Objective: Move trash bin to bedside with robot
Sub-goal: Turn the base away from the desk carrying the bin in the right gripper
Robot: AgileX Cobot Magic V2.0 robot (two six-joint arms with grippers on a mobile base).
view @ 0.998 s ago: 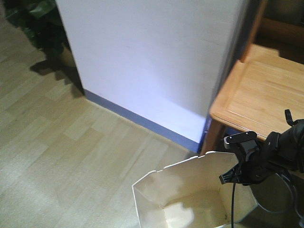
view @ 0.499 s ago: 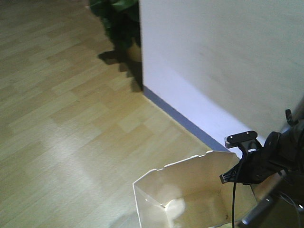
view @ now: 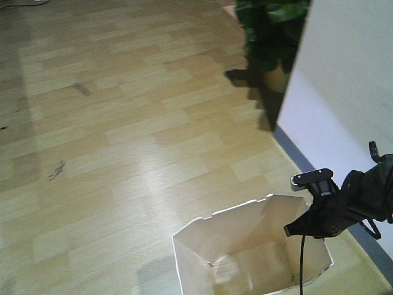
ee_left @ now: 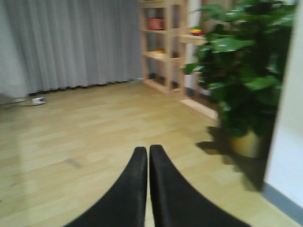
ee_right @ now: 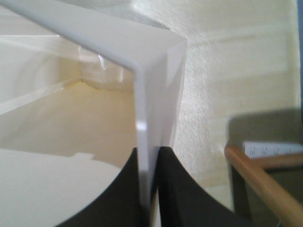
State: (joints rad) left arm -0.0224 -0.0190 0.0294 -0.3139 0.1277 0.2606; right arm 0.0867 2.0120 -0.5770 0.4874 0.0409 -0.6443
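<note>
The white faceted trash bin (view: 245,246) stands low in the front view, its notched rim up and its inside empty. My right gripper (view: 293,232) is shut on the bin's right rim. In the right wrist view the thin white wall (ee_right: 147,118) runs down between my two black fingers (ee_right: 177,189). My left gripper (ee_left: 147,150) is shut and empty, pointing out over the floor. The bed with checked bedding is out of view.
A white wall with a blue baseboard (view: 344,110) runs along the right. A potted green plant (view: 270,37) stands at its corner, also in the left wrist view (ee_left: 246,80). Wooden shelves (ee_left: 165,42) and grey curtains (ee_left: 71,42) stand far off. A wooden frame edge (ee_right: 265,179) is close to the bin.
The view has swung left: the wooden desk has gone out of view, the wall has slid to the right and the plant and open floor have come in. The bin stays clamped in my right gripper.
</note>
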